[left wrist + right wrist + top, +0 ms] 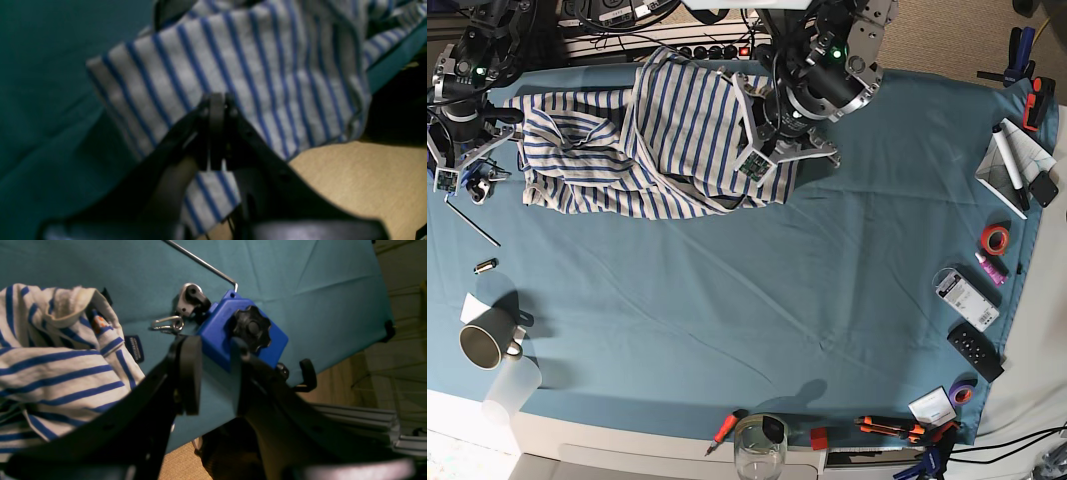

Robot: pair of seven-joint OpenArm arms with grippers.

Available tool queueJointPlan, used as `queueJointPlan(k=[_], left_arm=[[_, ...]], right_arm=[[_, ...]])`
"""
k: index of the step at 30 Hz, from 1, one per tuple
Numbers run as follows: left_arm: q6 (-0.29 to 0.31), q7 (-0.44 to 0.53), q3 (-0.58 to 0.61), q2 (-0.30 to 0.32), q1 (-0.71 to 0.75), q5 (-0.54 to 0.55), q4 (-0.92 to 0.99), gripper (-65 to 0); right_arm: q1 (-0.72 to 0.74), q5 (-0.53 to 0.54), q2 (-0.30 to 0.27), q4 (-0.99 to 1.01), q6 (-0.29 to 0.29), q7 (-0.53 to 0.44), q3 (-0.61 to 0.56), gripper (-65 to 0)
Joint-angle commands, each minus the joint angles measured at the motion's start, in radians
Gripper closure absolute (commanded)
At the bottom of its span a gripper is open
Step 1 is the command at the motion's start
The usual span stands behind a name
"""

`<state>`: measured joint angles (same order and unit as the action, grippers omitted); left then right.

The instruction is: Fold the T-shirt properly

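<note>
1. The T-shirt (642, 150) is found bunched up at the far edge of the teal table cloth (727, 320), between the two arms. It's crumpled and overlapped on itself, so nothing that counts as a fold is seen yet.

2. At the T-shirt's right-hand part in the base view, the left gripper (217, 100) hovers empty above the striped cloth. The jaws are closed together on nothing in the left wrist view, with cloth lying below them. The shirt isn't held up, and still has to be pulled open and spread flat.

3. At the T-shirt's other end, the right gripper (213, 373) is parked just beside the shirt. Its jaws are set moderately apart with nothing between them. Only table cloth and a blue clamp (242, 331) at the table edge are seen through the gap.

4. Judged from this, both ends would need to be grabbed next, since a shirt held at one end can't be spread.

5. Well away from the T-shirt, a mug (485, 343) and assorted tools (892, 428) are lined along the near and side edges, clear of the working area.
</note>
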<state>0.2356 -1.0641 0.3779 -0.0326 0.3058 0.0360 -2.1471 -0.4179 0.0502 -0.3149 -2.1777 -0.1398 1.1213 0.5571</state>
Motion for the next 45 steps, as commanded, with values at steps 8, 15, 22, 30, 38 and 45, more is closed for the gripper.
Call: queueJointPlan(k=[8, 15, 22, 30, 38, 45], left_arm=[[0.037, 0.062, 0.003, -0.003, -0.051, 0.008, 0.153, 0.0], [0.038, 0.040, 0.003, -0.004, -0.081, 0.009, 0.179, 0.0], [0.038, 0.031, 0.003, -0.003, -0.081, 0.009, 0.179, 0.0], [0.039, 0.029, 0.003, -0.004, -0.075, 0.055, 0.179, 0.0], [0.039, 0.025, 0.003, -0.003, -0.070, 0.054, 0.179, 0.0], [0.039, 0.025, 0.003, -0.003, -0.070, 0.054, 0.179, 0.0]], right_arm=[[0.002, -0.024, -0.014, -0.014, -0.005, 0.010, 0.007, -15.5], [0.003, 0.042, -0.015, -0.014, -0.006, 0.008, 0.007, -15.6], [0.003, 0.200, -0.015, 0.032, -0.182, -0.008, 0.007, -15.7], [0.032, 0.208, -0.015, 0.064, -0.200, -0.004, 0.007, -15.7], [0.011, 0.211, -0.012, 0.065, -0.213, 0.000, 0.007, -17.6], [-0.041, 0.211, -0.012, 0.064, -0.198, -0.031, 0.007, -31.4]])
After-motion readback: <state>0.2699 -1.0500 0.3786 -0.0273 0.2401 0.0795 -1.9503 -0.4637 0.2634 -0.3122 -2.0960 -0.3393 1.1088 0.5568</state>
